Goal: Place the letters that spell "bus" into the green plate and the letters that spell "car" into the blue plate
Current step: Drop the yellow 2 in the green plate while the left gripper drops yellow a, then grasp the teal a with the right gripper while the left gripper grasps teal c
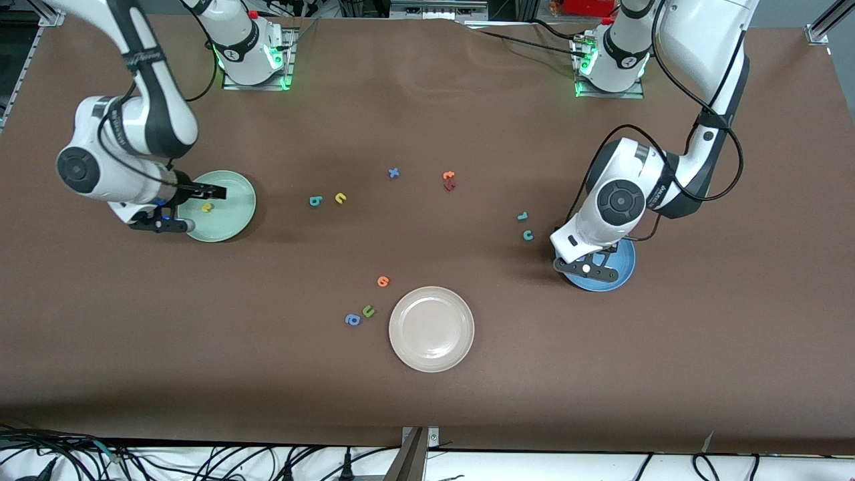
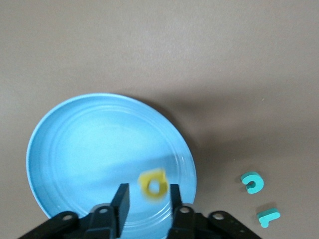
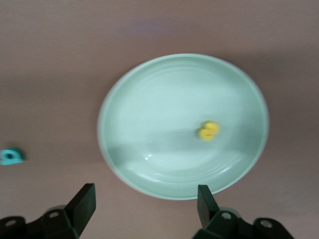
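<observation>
Sorting toy letters, one item placed per plate so far: yellow s [image 3: 208, 131] lies in the green plate [image 1: 235, 220] at the right arm's end of the table; yellow a [image 2: 152, 183] sits between the fingers of the left gripper [image 2: 147, 198] over the blue plate [image 2: 75, 149], the jaws narrowly parted with daylight showing either side, so the letter reads as just let go rather than gripped. Right gripper [image 3: 144, 201] hangs over the green plate's rim with jaws spread wide and nothing in them. Outstanding for the green plate: teal b [image 1: 315, 200] and yellow u [image 1: 340, 198], side by side near the table's middle. Outstanding for the blue plate: teal r [image 1: 523, 216] and teal c [image 1: 528, 235], close beside that plate. Not for collection: blue x [image 1: 393, 173], orange and dark red letters [image 1: 449, 180], orange letter [image 1: 383, 281], olive-green u [image 1: 368, 310], blue a [image 1: 353, 320], beige plate [image 1: 461, 347]. Handling note: lift each gripper straight up clear of its plate before travelling, so the fingers do not drag a letter back out.
</observation>
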{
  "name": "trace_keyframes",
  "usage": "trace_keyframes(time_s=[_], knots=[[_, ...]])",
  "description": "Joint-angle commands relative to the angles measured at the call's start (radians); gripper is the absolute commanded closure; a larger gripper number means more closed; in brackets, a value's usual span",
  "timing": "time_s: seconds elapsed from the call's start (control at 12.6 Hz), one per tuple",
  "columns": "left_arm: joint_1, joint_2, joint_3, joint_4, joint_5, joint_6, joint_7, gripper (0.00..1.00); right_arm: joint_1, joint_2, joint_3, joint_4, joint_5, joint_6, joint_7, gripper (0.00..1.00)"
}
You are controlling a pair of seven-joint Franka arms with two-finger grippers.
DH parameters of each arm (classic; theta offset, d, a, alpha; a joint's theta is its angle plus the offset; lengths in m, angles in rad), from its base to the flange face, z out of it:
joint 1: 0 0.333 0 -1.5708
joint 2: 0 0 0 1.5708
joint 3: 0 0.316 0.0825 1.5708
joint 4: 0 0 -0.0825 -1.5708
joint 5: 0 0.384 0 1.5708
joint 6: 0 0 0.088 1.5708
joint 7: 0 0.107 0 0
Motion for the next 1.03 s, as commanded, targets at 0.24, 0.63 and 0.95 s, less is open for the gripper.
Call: trace_keyframes(time_s=[0.24,0.63,0.95], knots=[[-0.054,0.007,-0.037,-0.004,0.029,0.006,-0.150,0.10,0.000,0.061,0.272,-0.021,0.079,0.159,0.421,0.10],[-0.154,0.075,-0.041,-0.019,0.034,0.074,-0.350,0.46,0.025,0.162,0.309,-0.064,0.074,0.345,0.486,0.10],[-0.143,0.078,-0.040,-0.083,0.041,0.193,-0.339,0.43,0.045,0.194,0.309,-0.087,0.074,0.367,0.486,0.10]])
